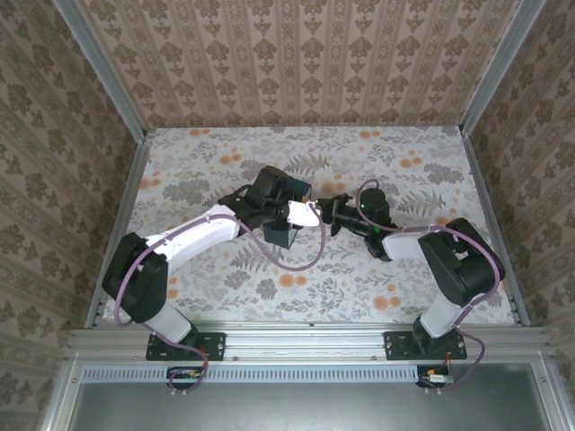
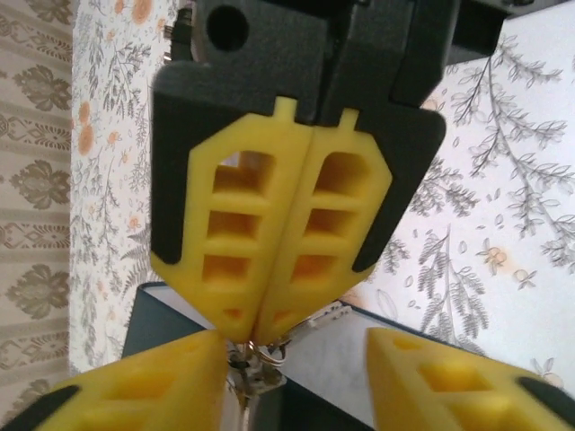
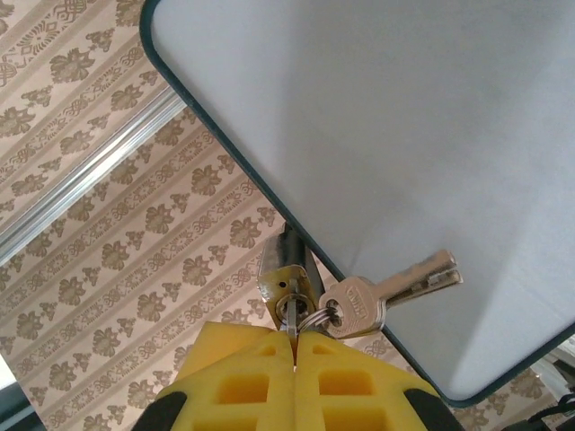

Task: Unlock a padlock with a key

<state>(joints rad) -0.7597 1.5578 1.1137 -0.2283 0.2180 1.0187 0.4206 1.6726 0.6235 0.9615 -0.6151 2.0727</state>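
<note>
The small brass padlock hangs at the edge of a dark blue box, against its white face. My right gripper is shut on a key that is pushed into the padlock's keyhole. A spare key hangs from the ring beside it. In the left wrist view the right gripper's shut yellow fingers point at the padlock and ring. My left gripper is open, one finger right beside the padlock and the other well apart. Both grippers meet mid-table, left and right.
The floral tabletop lies all round the box. Patterned walls with aluminium posts close in the left, back and right sides. Cables loop from both wrists near the box.
</note>
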